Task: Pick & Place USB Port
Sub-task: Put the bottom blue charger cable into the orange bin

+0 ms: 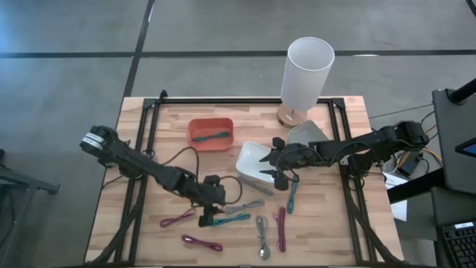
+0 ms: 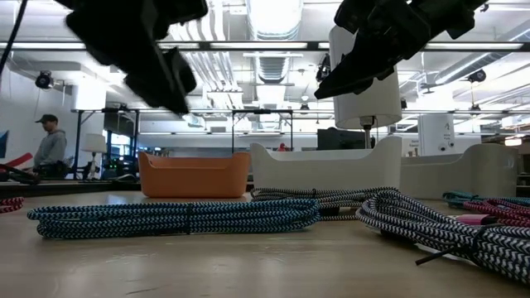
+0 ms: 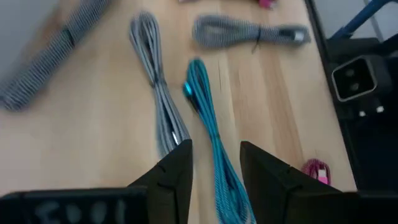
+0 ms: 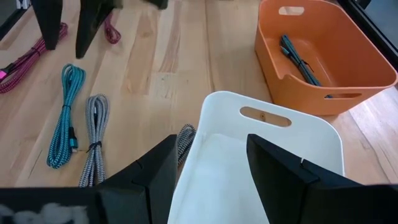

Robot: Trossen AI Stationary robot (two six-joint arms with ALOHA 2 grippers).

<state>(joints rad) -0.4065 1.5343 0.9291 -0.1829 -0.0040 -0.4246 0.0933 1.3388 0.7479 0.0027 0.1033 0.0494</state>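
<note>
Left gripper (image 3: 214,165) hangs open, empty, directly above the teal cable (image 3: 208,118).

Orange bin (image 4: 329,56) w/ teal cable (image 4: 297,59) inside. White bin (image 4: 267,155). Pale wood tabletop (image 4: 155,56). Teal braided cable (image 3: 208,124) beside grey-white braided one (image 3: 155,87). Magenta cables (image 1: 280,227) nr front edge. White lamp shade (image 1: 306,71). Black gripper fingers (image 3: 177,171).

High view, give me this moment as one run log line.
left gripper: open over teal cable | right gripper: open over white bin
</note>
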